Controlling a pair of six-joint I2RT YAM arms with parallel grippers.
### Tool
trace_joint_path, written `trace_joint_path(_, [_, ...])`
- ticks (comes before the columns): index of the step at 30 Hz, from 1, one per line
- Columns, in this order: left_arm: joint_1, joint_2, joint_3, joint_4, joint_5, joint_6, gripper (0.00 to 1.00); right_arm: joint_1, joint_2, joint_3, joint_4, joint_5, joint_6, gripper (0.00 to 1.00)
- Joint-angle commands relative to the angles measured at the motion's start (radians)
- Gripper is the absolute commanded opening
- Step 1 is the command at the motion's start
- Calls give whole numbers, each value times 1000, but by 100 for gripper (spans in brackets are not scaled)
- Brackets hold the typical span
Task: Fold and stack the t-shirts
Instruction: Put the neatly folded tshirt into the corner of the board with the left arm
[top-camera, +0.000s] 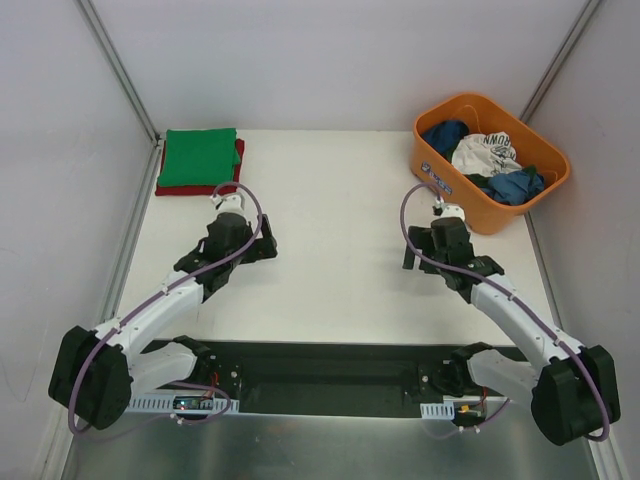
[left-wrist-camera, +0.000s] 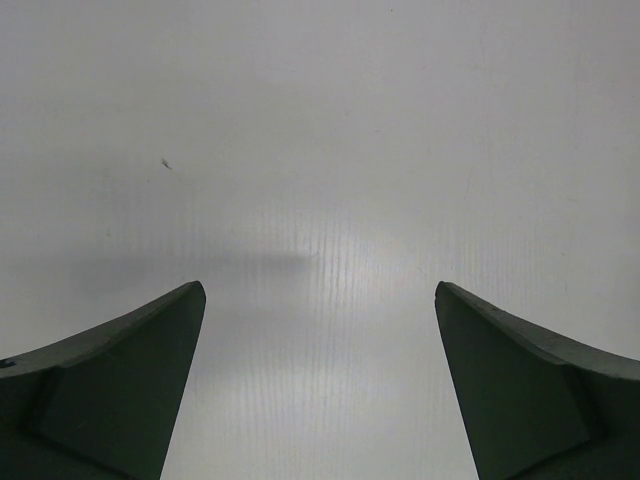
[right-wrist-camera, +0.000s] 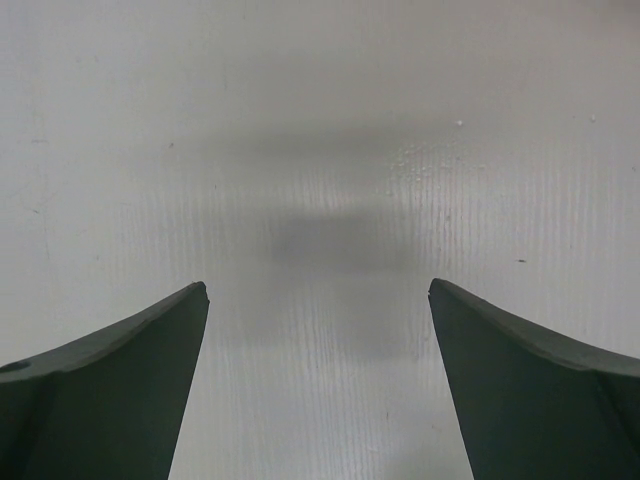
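The bright green t-shirt (top-camera: 199, 157) lies folded on top of the folded dark red t-shirt (top-camera: 170, 186) at the table's far left corner. My left gripper (top-camera: 236, 206) is open and empty, just in front of that stack and to its right. In the left wrist view its fingers (left-wrist-camera: 130, 380) frame only bare white table. My right gripper (top-camera: 447, 214) is open and empty over the table's right part, beside the orange basket. Its fingers (right-wrist-camera: 130, 385) also frame only bare table.
An orange basket (top-camera: 434, 160) stands at the far right, holding blue garments (top-camera: 446, 134) and a white garment with dark print (top-camera: 484, 152). Grey walls close in the table on the left, back and right.
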Motion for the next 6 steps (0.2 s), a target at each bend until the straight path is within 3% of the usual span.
trace_joint_path(1, [-7, -15, 10, 49, -48, -19, 99, 16, -20, -12, 78, 85, -9, 97])
trace_joint_path(6, [-7, -4, 21, 47, -43, -2, 99, 21, -19, -41, 136, 56, -12, 97])
